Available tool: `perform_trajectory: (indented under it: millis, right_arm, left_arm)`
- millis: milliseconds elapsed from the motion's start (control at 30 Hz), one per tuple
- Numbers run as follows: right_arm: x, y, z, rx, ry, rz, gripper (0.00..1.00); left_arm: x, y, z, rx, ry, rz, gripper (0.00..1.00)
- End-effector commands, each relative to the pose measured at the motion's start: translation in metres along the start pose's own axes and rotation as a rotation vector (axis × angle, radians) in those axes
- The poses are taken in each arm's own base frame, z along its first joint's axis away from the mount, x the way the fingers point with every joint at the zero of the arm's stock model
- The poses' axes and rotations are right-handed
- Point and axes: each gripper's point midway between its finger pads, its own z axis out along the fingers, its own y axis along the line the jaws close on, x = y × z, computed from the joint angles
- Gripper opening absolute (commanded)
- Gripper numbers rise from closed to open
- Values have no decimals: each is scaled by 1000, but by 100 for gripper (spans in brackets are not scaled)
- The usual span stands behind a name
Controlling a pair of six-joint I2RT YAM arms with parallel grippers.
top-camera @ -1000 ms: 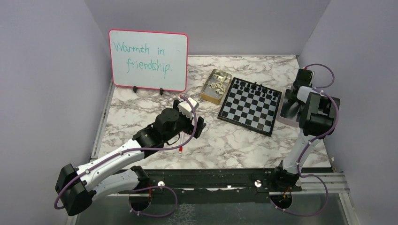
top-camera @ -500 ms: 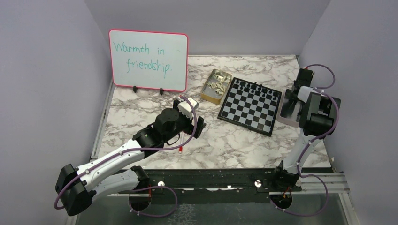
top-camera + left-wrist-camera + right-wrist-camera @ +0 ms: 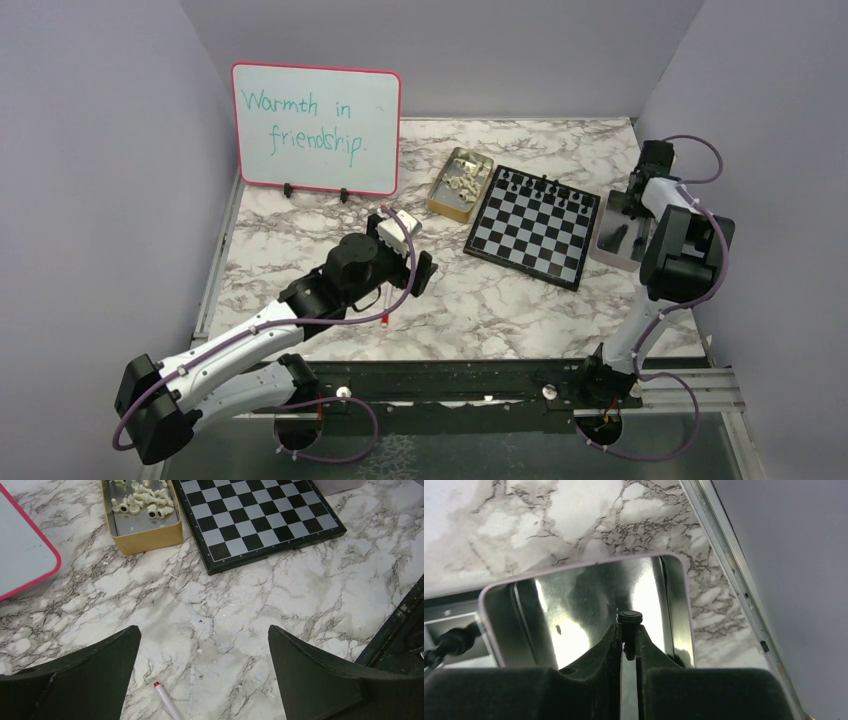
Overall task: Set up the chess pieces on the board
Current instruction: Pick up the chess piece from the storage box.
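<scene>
My right gripper (image 3: 626, 635) is pinched nearly closed on a single black piece (image 3: 629, 617). Its round head stands just above my fingers (image 3: 611, 640) and its stem is clamped between them. I hold it over the metal tray (image 3: 574, 565), a shallow tin with a pale rim and a mirror-bright floor. The tray sits on the marble table (image 3: 589, 510), just beside the right edge of the board (image 3: 535, 225). One small dark speck shows on the tray floor, and I cannot tell what it is.

My left gripper (image 3: 204, 630) is spread wide and holds nothing. It hangs above bare marble, near the front left corner of the board and apart from it.

A tan box (image 3: 150, 536) lies close against the board's left side, toward the far corner. The cream pieces (image 3: 142, 502) lie jumbled in it, most of them tipped over.

On the board, black pieces (image 3: 545, 192) stand along the far edge. To the left of the box a pink-framed whiteboard (image 3: 316, 128) stands upright.
</scene>
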Motion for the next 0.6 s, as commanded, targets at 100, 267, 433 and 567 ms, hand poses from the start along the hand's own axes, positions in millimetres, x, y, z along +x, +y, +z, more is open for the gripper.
perform_trajectory:
  millis: [100,267,433,567]
  right_arm:
    - [-31,16,-76,-165,-30,38,1]
    - [-38,52,-126,-367,-100,-4,1]
    - [-33,106,-174,-629,-152,-60,1]
    - [-7,153,-209,-844,-147,-137,1]
  left_arm:
    - [-14,-1,-4,18,-70,74,99]
    - [-27,0,-4,17,-158,113,99]
    - [-51,4,-4,-1,-205,210,99]
    - [-80,12,0,-55,-286,313,99]
